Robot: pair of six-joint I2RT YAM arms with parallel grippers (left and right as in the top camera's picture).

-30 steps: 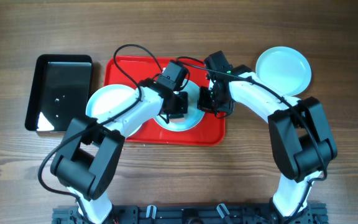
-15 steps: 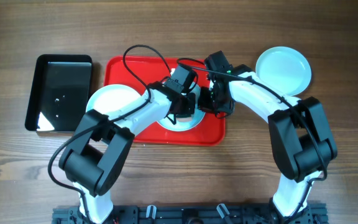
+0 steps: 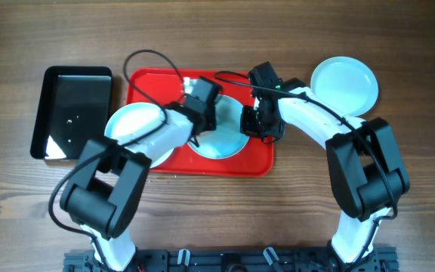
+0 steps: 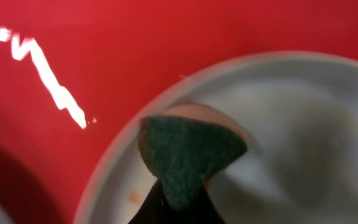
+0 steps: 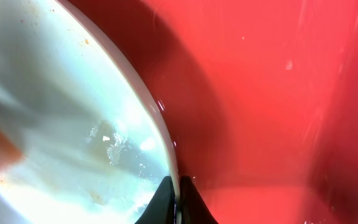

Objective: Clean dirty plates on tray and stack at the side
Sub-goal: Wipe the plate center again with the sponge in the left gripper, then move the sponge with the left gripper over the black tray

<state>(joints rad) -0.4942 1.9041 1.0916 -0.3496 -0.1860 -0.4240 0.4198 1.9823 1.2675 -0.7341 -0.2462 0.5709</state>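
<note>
A wet, smeared plate (image 3: pixel 223 141) lies in the red tray (image 3: pixel 157 81). My right gripper (image 3: pixel 254 125) is shut on its right rim; the right wrist view shows the jaws (image 5: pixel 178 200) pinching the rim, with wet, smeared plate (image 5: pixel 55 106) on the left and tray (image 5: pixel 266 93) on the right. My left gripper (image 3: pixel 204 119) is shut on a dark green sponge (image 4: pixel 188 149) pressed at the plate's far-left rim (image 4: pixel 291 124), near a small orange smear (image 4: pixel 133 198). A second plate (image 3: pixel 133 127) lies at the tray's left edge. A third plate (image 3: pixel 343 83) lies on the table at the right.
A black rectangular tray (image 3: pixel 74 113) stands at the left of the red tray. The wooden table (image 3: pixel 225 211) runs around everything. The left arm's cable loops over the red tray's back part.
My left gripper has swept the sponge from the plate's middle, first right, then back up-left to its far-left rim. The right gripper has stayed on the rim.
</note>
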